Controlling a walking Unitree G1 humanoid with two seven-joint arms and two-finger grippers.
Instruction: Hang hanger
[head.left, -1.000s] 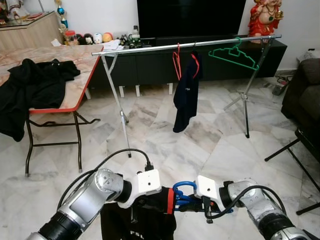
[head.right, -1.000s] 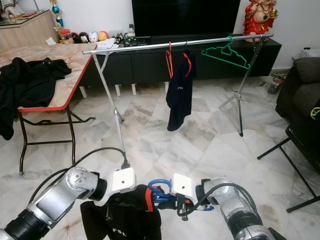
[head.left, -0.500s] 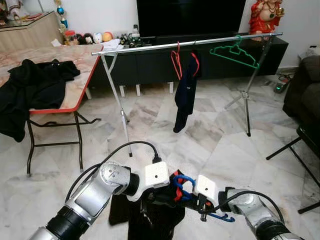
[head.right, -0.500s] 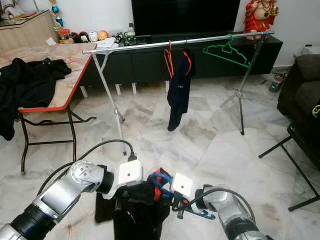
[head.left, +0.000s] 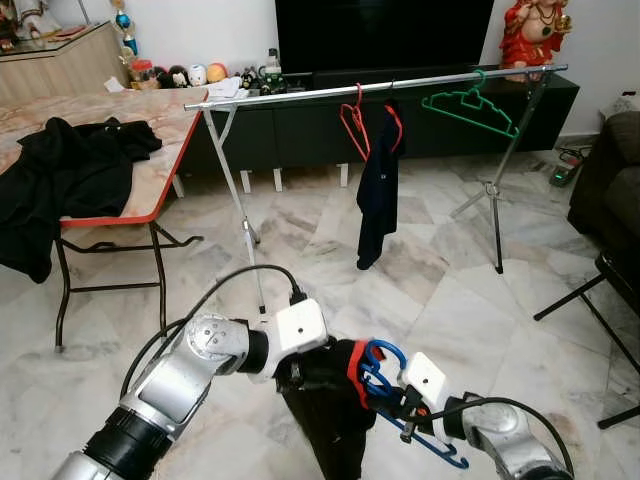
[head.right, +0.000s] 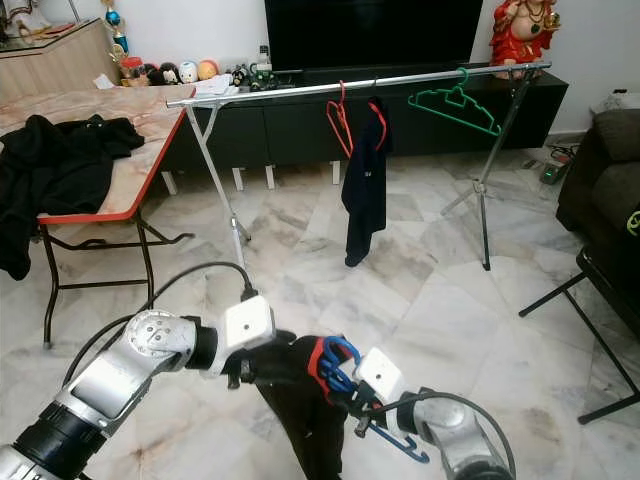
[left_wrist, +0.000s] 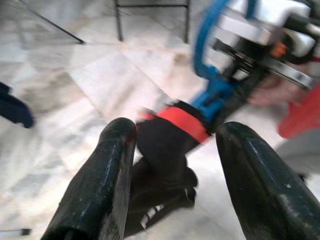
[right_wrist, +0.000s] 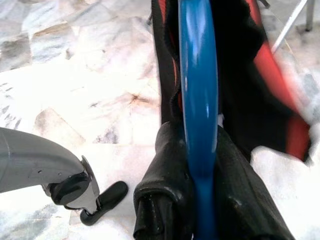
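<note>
my right hand (head.left: 385, 400) clamped on blue hanger (head.left: 383, 362) | left hand (left_wrist: 172, 165) apart at shirt (head.left: 325, 405) | rail (head.left: 370, 87) well off at 12 o'clock

No text or label can be read anywhere.

The rail (head.left: 370, 88) runs across at twelve o'clock, and it has two open stretches: a long bare run from its eleven o'clock end to the red hanger (head.left: 352, 118), and a short gap between the dark garment (head.left: 378, 180) and the green hanger (head.left: 468, 108) at one o'clock. The marble floor (head.left: 440, 280) between here and the rack is open. The rack's legs (head.left: 240, 210) slant down at eleven and one. The folding table (head.left: 140, 170) with black clothes (head.left: 60, 170) blocks ten o'clock; a sofa (head.left: 610, 180) and a black stand (head.left: 590, 300) crowd three o'clock.
</note>
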